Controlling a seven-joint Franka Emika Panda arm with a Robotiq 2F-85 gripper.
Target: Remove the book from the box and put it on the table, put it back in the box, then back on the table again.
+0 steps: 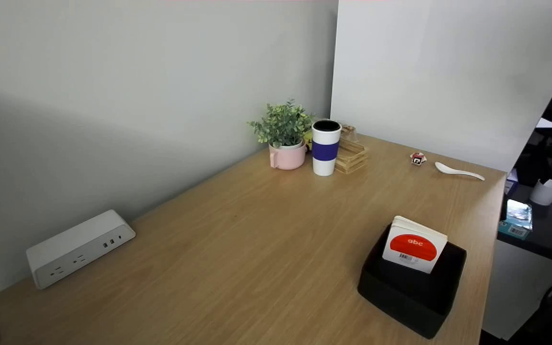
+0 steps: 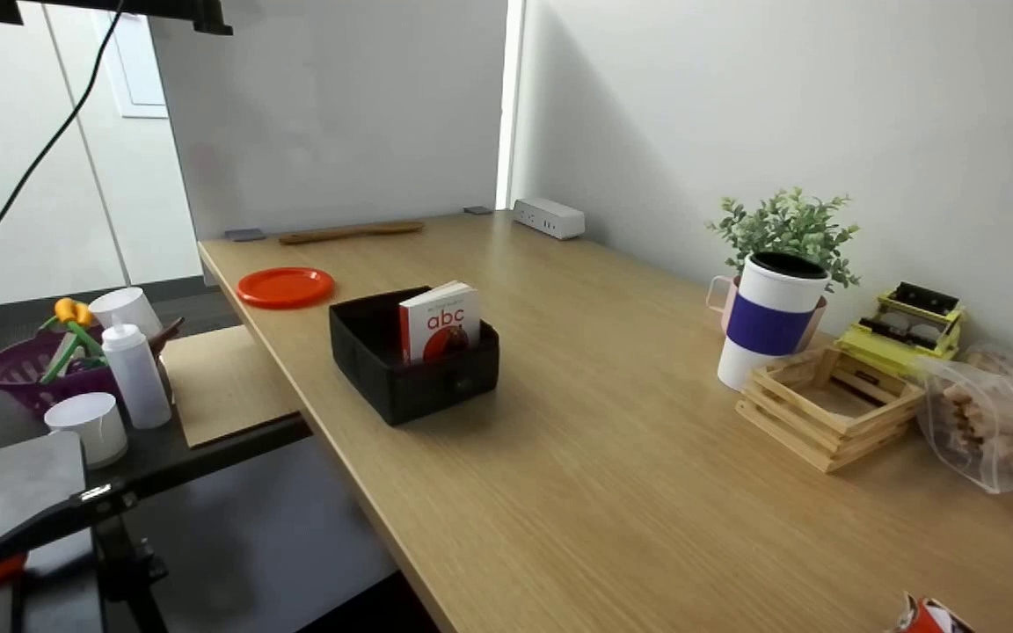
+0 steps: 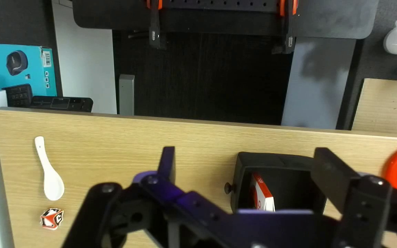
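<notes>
Up close in the wrist view, your gripper [image 3: 245, 153] stands with jaws spread wide, nothing in its hold. Beyond them, well apart, you've got the box [image 1: 393, 303]; the gripper hides part of it from that view. The book [image 2: 440, 327] is inside, on edge and tilted, by the side with the knob [image 3: 228, 188], top end poking above the rim. Its white cover reads abc in red in an exterior view. How its lower edge meets the box floor, you can't tell. The box sits on the table [image 1: 257, 249], near the right edge in an exterior view. Red plate [image 2: 285, 287] lies near the box, far and left of it in an exterior view. Left in the wrist view: white spoon [image 3: 50, 175], small wrapped item [image 3: 52, 218] just beside it. Far in an exterior view: cup [image 1: 325, 152] with a purple band, plant [image 1: 283, 122] in a pink pot [image 1: 290, 158] on its left, wooden crate [image 1: 351, 164] just behind on its right. Near left there, power strip [image 1: 84, 254] along the wall [image 1: 113, 96].
</notes>
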